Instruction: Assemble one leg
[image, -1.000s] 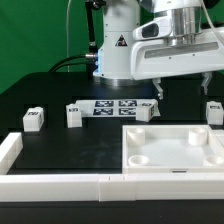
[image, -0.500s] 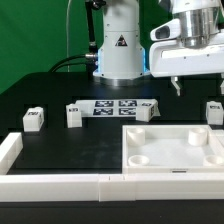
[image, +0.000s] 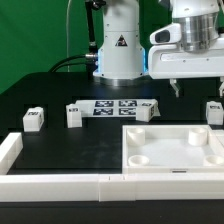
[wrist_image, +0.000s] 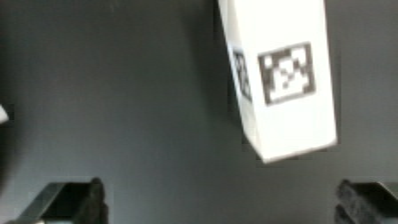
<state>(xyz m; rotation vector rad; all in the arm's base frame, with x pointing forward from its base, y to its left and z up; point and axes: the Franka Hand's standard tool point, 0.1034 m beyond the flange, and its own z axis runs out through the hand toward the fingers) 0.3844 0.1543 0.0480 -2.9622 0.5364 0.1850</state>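
While fingers (wrist_image: 71, 200) stand apart, arm (image: 190, 35) hangs over leg (wrist_image: 285, 75).

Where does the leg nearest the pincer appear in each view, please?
Exterior view: the leg stands at the exterior view's right edge, just below the pincer.
Wrist view: the leg is in view, tag showing, beyond the pincer tips.
Shared landmark: the open pincer.

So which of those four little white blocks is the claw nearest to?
The block at the exterior view's far right, almost under the open gripper. The other three blocks lie farther left in that view.
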